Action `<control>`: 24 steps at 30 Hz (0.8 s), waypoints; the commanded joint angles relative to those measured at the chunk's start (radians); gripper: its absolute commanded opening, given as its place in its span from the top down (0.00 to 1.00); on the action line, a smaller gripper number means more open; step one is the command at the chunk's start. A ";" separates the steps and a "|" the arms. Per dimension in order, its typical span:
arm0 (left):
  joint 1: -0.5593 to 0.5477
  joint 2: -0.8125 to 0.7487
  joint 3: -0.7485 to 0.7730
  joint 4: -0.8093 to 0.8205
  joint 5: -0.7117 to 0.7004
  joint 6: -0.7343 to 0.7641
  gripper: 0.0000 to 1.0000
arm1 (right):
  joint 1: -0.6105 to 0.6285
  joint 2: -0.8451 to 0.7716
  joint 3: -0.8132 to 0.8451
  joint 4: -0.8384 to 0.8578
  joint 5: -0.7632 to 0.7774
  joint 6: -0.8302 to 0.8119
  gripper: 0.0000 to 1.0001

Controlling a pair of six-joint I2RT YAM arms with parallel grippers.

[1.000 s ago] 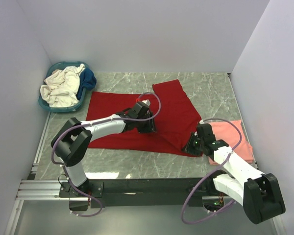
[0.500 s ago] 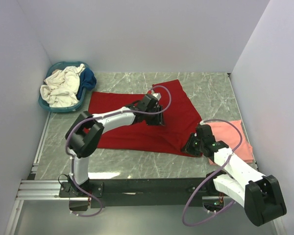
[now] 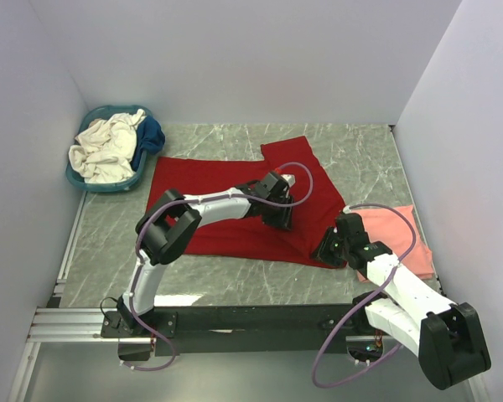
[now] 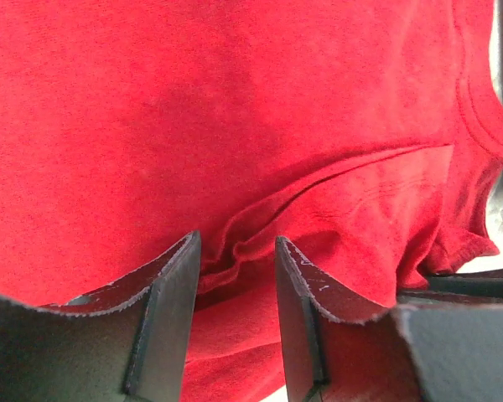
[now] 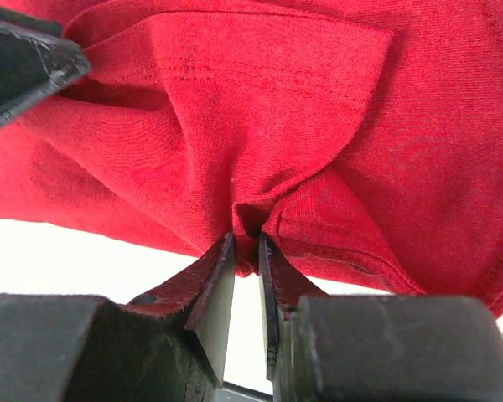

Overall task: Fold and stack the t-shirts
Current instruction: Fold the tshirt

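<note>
Top: we've slid L gripper (image 3: 280,214) right across the red t-shirt (image 3: 203,177) toward R gripper (image 3: 326,250) at its hem; L wrist: jaws partly open, cloth ridge just ahead — R wrist: jaws slightly parted round puckered hem, can't tell if gripping, so fold's barely begun.

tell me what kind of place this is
Probably a robot lab cell: plain white walls box in a marble-look table, left arm and right arm are bolted at its near edge, a basket holds shirts.

deep red t-shirt (image 3: 210,176) | salmon pink t-shirt (image 3: 394,230) | teal basket (image 3: 117,109) | grey marbled table (image 3: 360,159)
</note>
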 commanded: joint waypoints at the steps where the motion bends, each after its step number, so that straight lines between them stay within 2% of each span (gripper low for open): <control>1: -0.010 0.013 0.061 -0.008 0.019 0.033 0.54 | 0.007 -0.004 0.030 0.009 0.021 0.007 0.75; 7: -0.017 0.036 0.078 -0.022 -0.002 0.036 0.57 | 0.007 -0.007 0.033 0.010 0.018 0.004 0.75; 18: -0.024 0.067 0.101 -0.042 -0.033 0.042 0.70 | 0.007 -0.013 0.062 -0.008 0.027 -0.003 0.75; 21: -0.024 0.067 0.105 -0.043 -0.038 0.043 0.80 | 0.007 -0.018 0.068 -0.010 0.032 -0.005 0.75; 22: -0.024 0.067 0.108 -0.045 -0.041 0.045 0.87 | 0.007 -0.019 0.071 -0.011 0.033 -0.005 0.75; 24: -0.024 0.063 0.115 -0.046 -0.042 0.046 0.91 | 0.007 -0.021 0.079 -0.019 0.041 -0.006 0.75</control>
